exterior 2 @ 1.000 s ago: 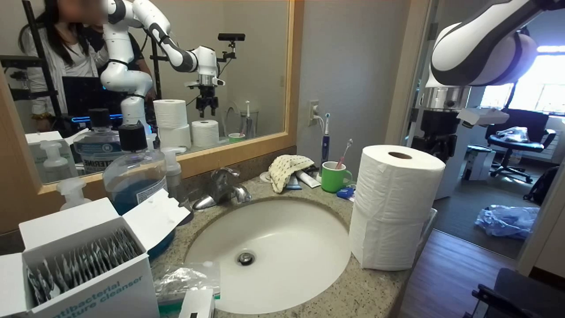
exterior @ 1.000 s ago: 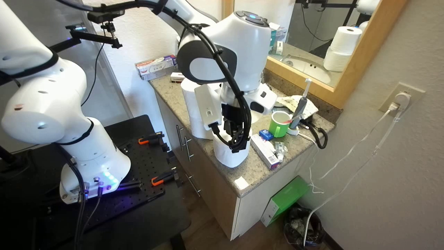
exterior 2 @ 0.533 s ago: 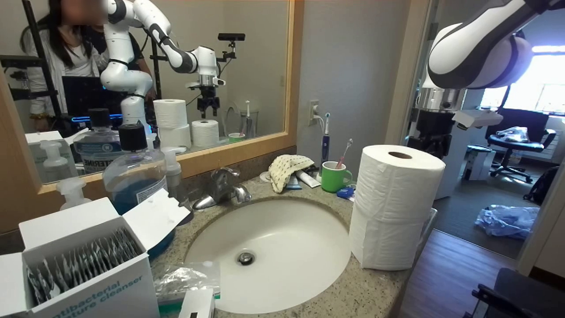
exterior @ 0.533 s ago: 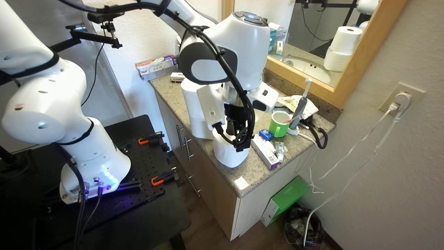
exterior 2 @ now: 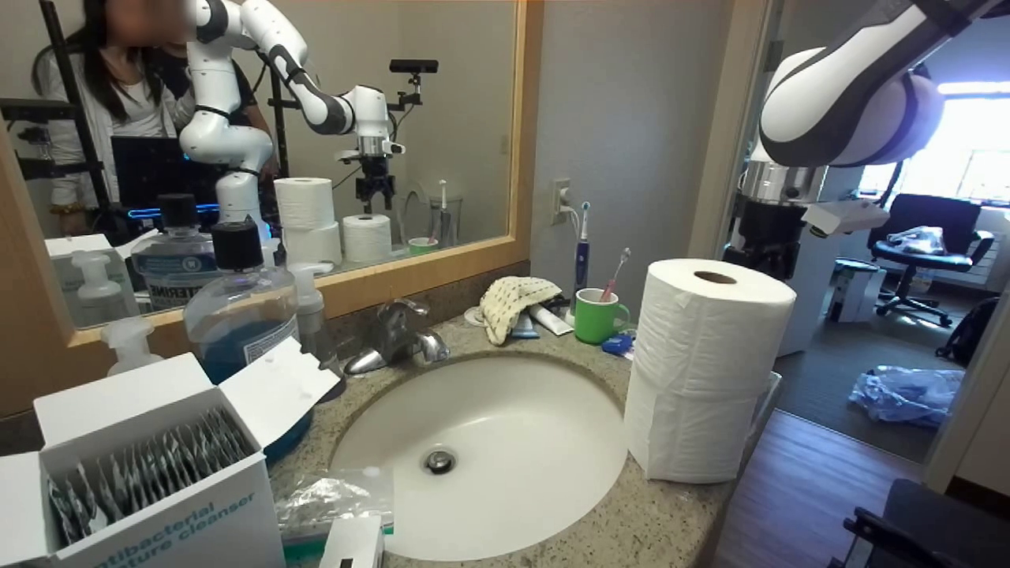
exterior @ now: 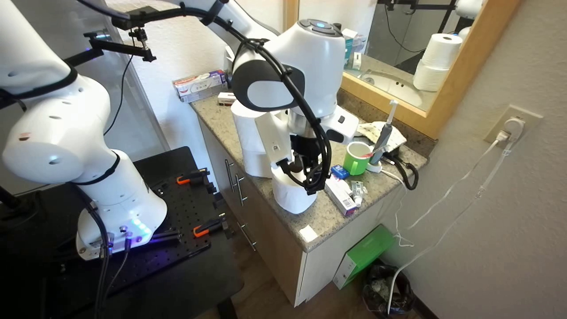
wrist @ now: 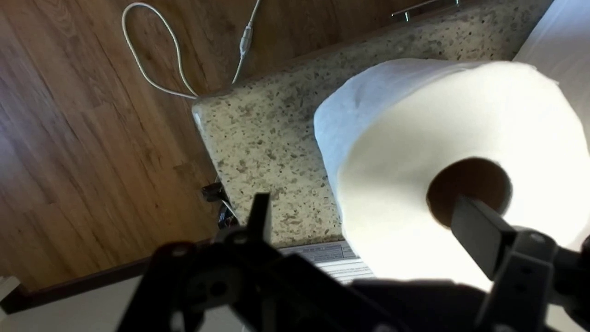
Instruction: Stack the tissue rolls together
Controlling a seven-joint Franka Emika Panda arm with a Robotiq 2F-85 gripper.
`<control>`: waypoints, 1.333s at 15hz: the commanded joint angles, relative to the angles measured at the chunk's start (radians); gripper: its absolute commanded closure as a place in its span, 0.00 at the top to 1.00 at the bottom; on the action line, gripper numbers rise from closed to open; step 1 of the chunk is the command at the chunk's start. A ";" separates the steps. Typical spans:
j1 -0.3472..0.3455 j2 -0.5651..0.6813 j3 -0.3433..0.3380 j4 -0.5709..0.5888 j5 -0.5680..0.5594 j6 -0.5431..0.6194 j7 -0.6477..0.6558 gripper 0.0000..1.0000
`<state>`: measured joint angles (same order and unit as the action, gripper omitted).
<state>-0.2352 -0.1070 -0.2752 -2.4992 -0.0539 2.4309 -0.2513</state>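
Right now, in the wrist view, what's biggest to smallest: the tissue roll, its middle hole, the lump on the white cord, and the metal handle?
1. Tissue roll
2. Its middle hole
Unsure: cord lump and metal handle; the handle is longer but thinner, and partly cut off.

Below the end effector (wrist: 363, 201) is a speckled countertop (wrist: 281, 152), seated on a cabinet (exterior: 270, 230) with metal bar handles (exterior: 240, 190). Past the countertop edge, lower than the end effector, is a wood-plank floor (wrist: 92, 138). A wood-framed mirror (exterior: 398, 57) is mounted to one side of the end effector; a plain wall (exterior: 509, 221) adjoins it. In an exterior view, a bright window (exterior 2: 978, 126) and a dark office chair (exterior 2: 939, 213) are well beyond the end effector.
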 commanded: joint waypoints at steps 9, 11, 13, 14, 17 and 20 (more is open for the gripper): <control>0.007 0.023 0.009 -0.018 0.002 0.066 -0.020 1.00; 0.008 0.020 0.012 -0.023 -0.004 0.066 -0.012 1.00; 0.007 0.005 0.015 -0.034 -0.017 0.068 -0.002 1.00; 0.007 0.004 0.015 -0.038 -0.015 0.072 -0.004 1.00; 0.013 0.018 0.016 -0.044 0.008 0.077 -0.021 1.00; 0.017 0.026 0.015 -0.061 0.020 0.081 -0.026 1.00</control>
<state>-0.2194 -0.0804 -0.2675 -2.5290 -0.0529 2.4754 -0.2537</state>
